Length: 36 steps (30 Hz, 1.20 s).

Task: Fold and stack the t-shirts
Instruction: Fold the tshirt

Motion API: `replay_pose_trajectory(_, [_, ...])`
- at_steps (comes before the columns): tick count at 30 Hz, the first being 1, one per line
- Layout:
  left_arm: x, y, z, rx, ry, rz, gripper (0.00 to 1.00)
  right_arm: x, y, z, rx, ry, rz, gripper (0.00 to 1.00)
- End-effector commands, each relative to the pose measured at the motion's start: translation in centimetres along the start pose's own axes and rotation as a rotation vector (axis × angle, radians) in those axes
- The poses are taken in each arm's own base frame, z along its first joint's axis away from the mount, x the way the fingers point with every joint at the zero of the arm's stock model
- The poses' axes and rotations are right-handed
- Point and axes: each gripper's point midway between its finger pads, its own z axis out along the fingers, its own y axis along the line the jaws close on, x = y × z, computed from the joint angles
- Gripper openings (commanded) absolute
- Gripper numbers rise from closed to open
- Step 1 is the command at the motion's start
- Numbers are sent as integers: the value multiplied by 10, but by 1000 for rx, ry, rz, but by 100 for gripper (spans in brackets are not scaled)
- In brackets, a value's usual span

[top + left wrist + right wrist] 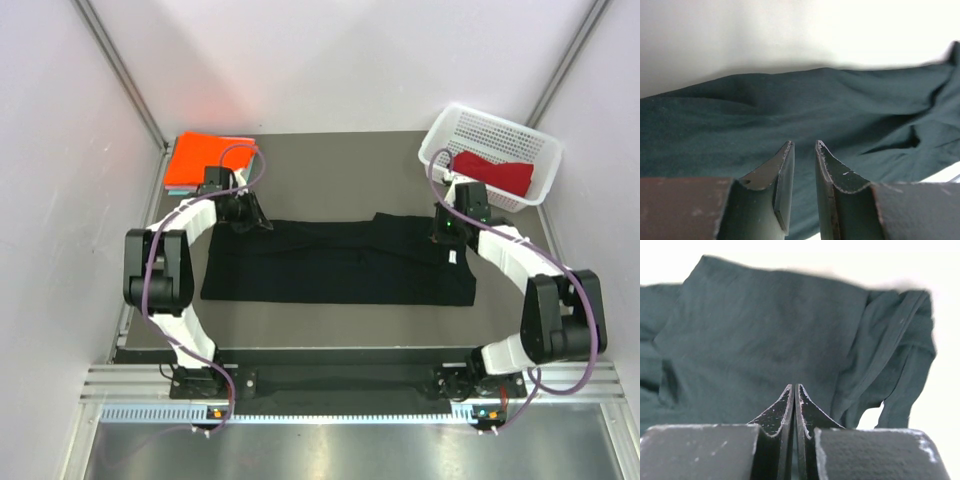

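A large black t-shirt (340,262) lies spread across the middle of the table, its long sides folded in; it fills the left wrist view (790,110) and the right wrist view (765,335). My left gripper (252,220) hovers at the shirt's far left corner, its jaws a little apart (805,145) with nothing between them. My right gripper (440,236) is over the far right part near the collar, its jaws pressed together (794,387) with no cloth showing between them. A folded orange t-shirt (205,158) lies at the far left. A dark red t-shirt (495,170) sits in the basket.
A white mesh basket (440,135) stands at the far right corner, close behind my right arm. Pale walls close in the table on the left, right and back. A strip of bare table (340,320) runs in front of the black shirt.
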Motion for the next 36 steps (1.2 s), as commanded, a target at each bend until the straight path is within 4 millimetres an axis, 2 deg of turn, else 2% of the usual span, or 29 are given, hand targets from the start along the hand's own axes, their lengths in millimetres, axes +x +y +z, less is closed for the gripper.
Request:
replay_pose_trajectory(1, [-2, -4, 6, 11, -5, 29, 28, -3, 15, -13, -66, -50, -27, 0])
replay_pose_trajectory(5, [6, -20, 11, 37, 13, 65, 28, 4, 19, -18, -86, -51, -15, 0])
replay_pose_trajectory(6, [8, -23, 13, 45, 19, 72, 28, 4, 14, -17, -55, -54, -6, 0])
replay_pose_trajectory(8, [14, -32, 18, 61, 35, 84, 28, 1, 8, -16, -20, -66, 14, 9])
replay_pose_trajectory(9, [15, -34, 21, 68, 38, 88, 28, -2, 3, -15, 12, -73, 21, 18])
replay_pose_trajectory(10, [16, -37, 23, 72, 43, 87, 28, -4, 0, -14, 30, -76, 25, 22])
replay_pose_trajectory(14, [22, -29, 38, 60, 73, 68, 28, -9, -8, -1, 52, -49, 42, 32])
replay_pose_trajectory(15, [20, -30, 39, 64, 73, 72, 28, -15, -8, 0, 53, -56, 42, 34])
replay_pose_trajectory(20, [22, -25, 46, 49, 92, 67, 27, -21, -21, 14, 83, -26, 82, 37])
replay_pose_trajectory(24, [26, -21, 47, 40, 99, 69, 27, -28, -23, 20, 87, -26, 88, 37])
replay_pose_trajectory(36, [28, -18, 50, 20, 100, 76, 27, -20, -30, 36, 105, 22, 143, 36])
